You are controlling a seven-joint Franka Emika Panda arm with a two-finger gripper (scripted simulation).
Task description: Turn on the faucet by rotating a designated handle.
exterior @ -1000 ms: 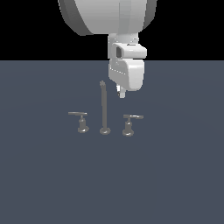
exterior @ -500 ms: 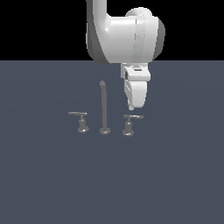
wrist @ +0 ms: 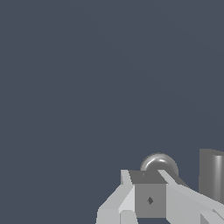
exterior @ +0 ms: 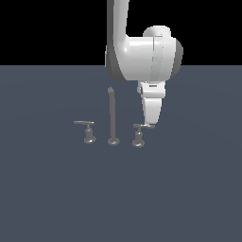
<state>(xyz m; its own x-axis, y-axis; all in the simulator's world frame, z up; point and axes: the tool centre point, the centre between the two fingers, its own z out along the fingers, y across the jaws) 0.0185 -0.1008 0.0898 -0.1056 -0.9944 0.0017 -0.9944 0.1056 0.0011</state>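
The faucet's tall thin spout [exterior: 112, 118] stands on the dark floor between two short lever handles. The designated handle [exterior: 138, 135] is on the exterior view's right of the spout, and my gripper [exterior: 150, 124] comes down onto the outer end of its lever. In the wrist view, the gripper [wrist: 148, 178] has its two pale fingers [wrist: 117, 202] lying against both sides of the grey lever end [wrist: 150, 200]. The handle's rounded post top [wrist: 159, 163] shows just beyond. No gap is visible between fingers and lever.
The twin handle [exterior: 87, 130] stands on the exterior view's left of the spout, its flat arm pointing left. The big white arm body [exterior: 142, 59] hangs above the designated handle. A grey upright cylinder [wrist: 212, 175] rises beside the gripper in the wrist view.
The arm has swung toward the exterior view's right and turned, and the gripper has dropped from beside the spout's upper part down to the designated handle's lever. The faucet parts look unmoved.
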